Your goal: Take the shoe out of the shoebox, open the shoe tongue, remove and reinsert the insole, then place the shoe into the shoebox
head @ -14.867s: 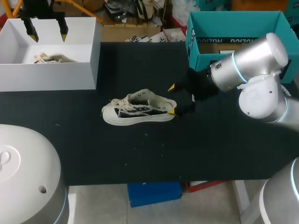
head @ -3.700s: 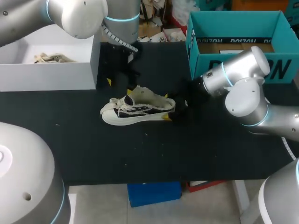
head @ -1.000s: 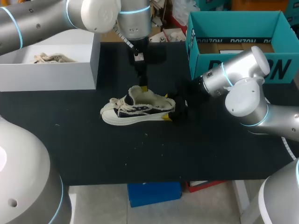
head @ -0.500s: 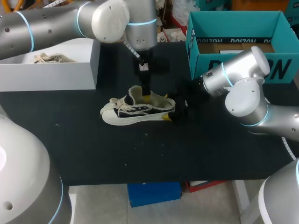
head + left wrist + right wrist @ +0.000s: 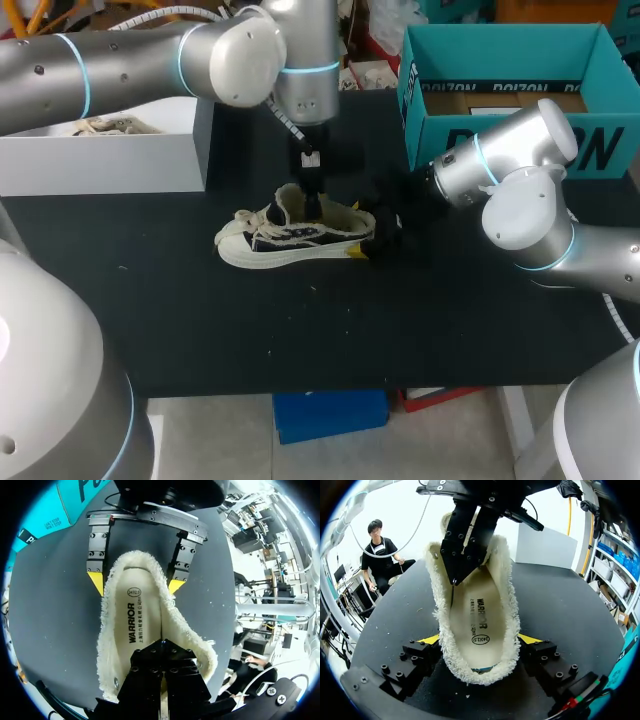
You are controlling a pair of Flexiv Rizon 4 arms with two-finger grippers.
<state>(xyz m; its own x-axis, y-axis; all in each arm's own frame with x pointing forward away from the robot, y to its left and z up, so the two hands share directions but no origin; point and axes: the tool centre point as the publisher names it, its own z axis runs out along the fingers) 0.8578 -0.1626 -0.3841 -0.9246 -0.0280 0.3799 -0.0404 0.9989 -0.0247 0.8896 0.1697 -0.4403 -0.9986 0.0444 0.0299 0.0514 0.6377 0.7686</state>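
A cream and black sneaker [image 5: 295,236] lies on the black table [image 5: 300,320], toe to the left. My right gripper [image 5: 374,236] clasps its heel, one yellow tip on each side of the fleecy collar [image 5: 479,647]. From above, my left gripper [image 5: 313,202] dips into the shoe's opening with its fingers shut, the tips resting on the cream insole [image 5: 142,612] near the tongue end. In the left wrist view my left gripper [image 5: 162,643] is pressed together over the insole, with the right gripper's fingertips [image 5: 95,582] ahead at the heel. The left fingers [image 5: 462,555] also show in the right wrist view.
A white shoebox [image 5: 180,140] holding a second shoe [image 5: 105,125] stands at the back left. A teal box [image 5: 500,130] stands at the back right, just behind my right arm. Bare black table stretches in front of the sneaker.
My left gripper has moved far to the right and down, from above the white shoebox into the shoe's opening. The right arm has moved down to the heel, and the shoe has hardly moved.
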